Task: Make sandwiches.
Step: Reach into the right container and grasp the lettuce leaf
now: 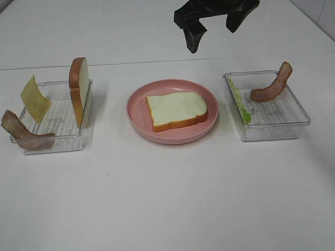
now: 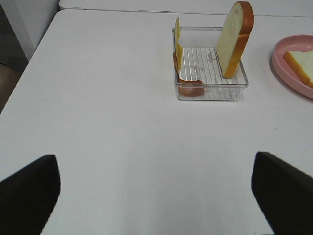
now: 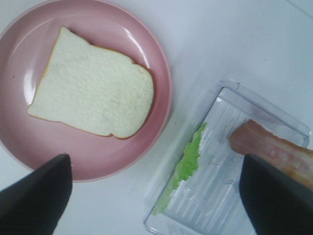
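Observation:
One bread slice [image 1: 177, 109] [image 3: 93, 90] lies flat on the pink plate [image 1: 138, 116] [image 3: 102, 159] at the table's middle. The second bread slice [image 1: 79, 90] [image 2: 234, 39] stands on edge in the left tray [image 1: 53, 144] [image 2: 210, 91], beside a yellow cheese square [image 1: 34, 98] [image 2: 178, 43] and a bacon strip [image 1: 22, 133] [image 2: 189, 87]. Lettuce [image 1: 241, 103] [image 3: 188, 164] and another bacon strip [image 1: 273, 84] [image 3: 274, 152] lean in the right tray [image 1: 278, 130] [image 3: 220, 196]. My right gripper [image 1: 214, 34] [image 3: 156, 200] hangs open and empty above the gap between plate and right tray. My left gripper [image 2: 156, 205] is open and empty, well short of the left tray.
The white table ends at its far edge behind the trays. A wall and darker floor show past the table's left side in the left wrist view. White tabletop stretches in front of the plate and both trays.

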Action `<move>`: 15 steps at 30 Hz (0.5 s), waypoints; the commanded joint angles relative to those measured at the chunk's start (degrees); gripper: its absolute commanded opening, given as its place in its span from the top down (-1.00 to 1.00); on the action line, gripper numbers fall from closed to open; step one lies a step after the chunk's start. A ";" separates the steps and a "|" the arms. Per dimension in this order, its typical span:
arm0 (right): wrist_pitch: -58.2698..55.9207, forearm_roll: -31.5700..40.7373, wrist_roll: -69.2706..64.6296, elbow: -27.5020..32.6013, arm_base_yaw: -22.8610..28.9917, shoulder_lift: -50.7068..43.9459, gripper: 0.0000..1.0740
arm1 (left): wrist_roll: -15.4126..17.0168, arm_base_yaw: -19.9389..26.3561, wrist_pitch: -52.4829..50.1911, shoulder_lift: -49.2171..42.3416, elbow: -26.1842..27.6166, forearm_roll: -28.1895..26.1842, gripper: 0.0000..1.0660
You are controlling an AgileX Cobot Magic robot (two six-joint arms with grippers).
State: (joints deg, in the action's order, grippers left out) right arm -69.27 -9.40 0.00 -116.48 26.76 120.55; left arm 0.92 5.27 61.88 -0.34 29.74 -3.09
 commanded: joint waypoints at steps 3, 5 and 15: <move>-5.21 -2.92 -3.21 -0.29 -0.97 -1.32 -0.69 | 0.00 0.11 -0.29 -0.46 -0.17 -0.40 -0.89; -5.73 -3.44 -4.24 -0.06 -2.29 -1.32 -0.69 | 0.00 0.11 -0.29 -0.46 -0.17 -0.40 -0.89; -3.09 0.92 -5.56 8.59 -9.00 -1.20 -0.69 | 0.00 0.11 -0.29 -0.46 -0.17 -0.40 -0.89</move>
State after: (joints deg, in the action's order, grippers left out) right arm -69.84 -9.68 -5.27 -108.52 18.11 119.46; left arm 0.92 5.27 61.88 -0.34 29.74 -3.09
